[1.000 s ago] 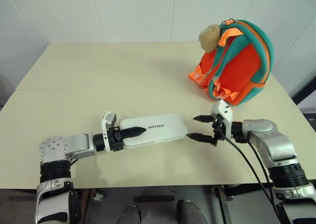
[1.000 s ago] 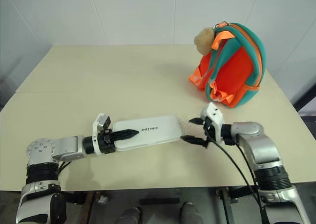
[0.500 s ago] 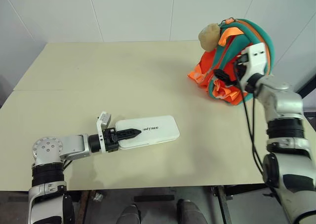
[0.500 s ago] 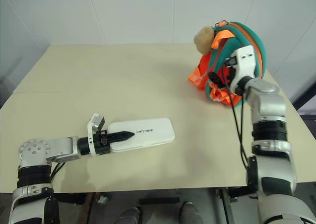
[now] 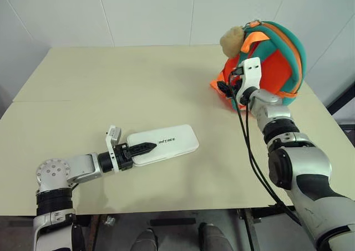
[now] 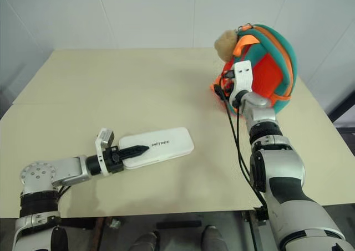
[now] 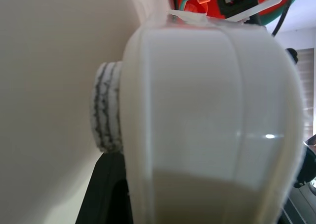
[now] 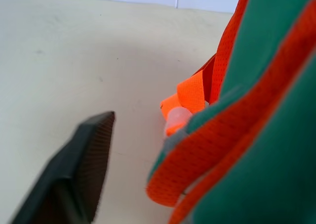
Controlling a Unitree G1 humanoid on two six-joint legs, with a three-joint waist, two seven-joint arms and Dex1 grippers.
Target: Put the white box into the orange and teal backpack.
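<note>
The white box point(image 5: 166, 143) lies flat on the table's near middle, with small dark lettering on top. My left gripper point(image 5: 146, 147) is shut on its left end, one black finger lying over the lid; the box point(image 7: 207, 110) also looms close in the left wrist view. The orange and teal backpack point(image 5: 274, 62) stands upright at the far right, a tan plush toy point(image 5: 232, 40) at its top. My right gripper point(image 5: 224, 88) is open at the backpack's lower left side. One finger point(image 8: 79, 169) stands apart from an orange-edged strap point(image 8: 197, 164); the other finger is hidden.
The beige table point(image 5: 111, 85) stretches wide between the box and the backpack. A white wall rises behind the table's far edge. The backpack stands close to the table's right edge.
My right gripper left the box's right end and swung away and up to the backpack's left side. The left gripper kept its hold on the box, almost still.
</note>
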